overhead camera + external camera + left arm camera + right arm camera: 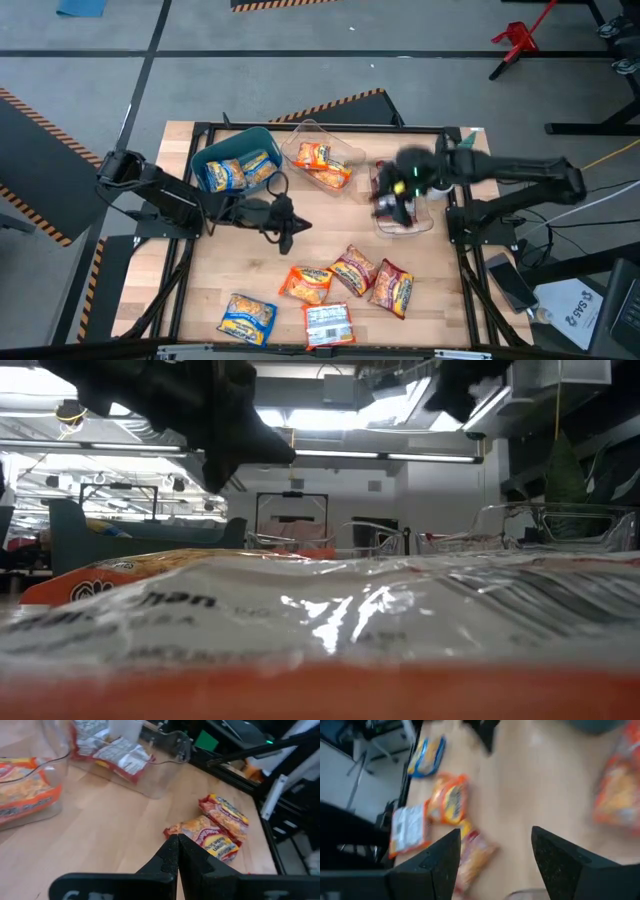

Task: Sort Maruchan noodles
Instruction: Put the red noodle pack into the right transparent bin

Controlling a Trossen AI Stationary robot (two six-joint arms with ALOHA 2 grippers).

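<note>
Several Maruchan packets lie flat near the table's near edge: an orange one [307, 283], two red ones [352, 270] [393, 288], a blue-yellow one [248, 318] and a silvery one [328, 323]. Blue-yellow packets sit in the teal bin [232, 150], orange ones in a clear container [322, 140], and red-white ones in another clear container [425, 222]. My left gripper [285, 228] [177, 845] is shut and empty above the table's middle. My right gripper [395, 203] [495, 845] hangs open and empty over the right-hand container.
A black frame [300, 128] runs round the wooden table top. The bin and both clear containers stand along the far side. Bare wood [230, 265] lies between them and the loose packets. In the low view one packet [320, 620] lies right before the camera and hides the table.
</note>
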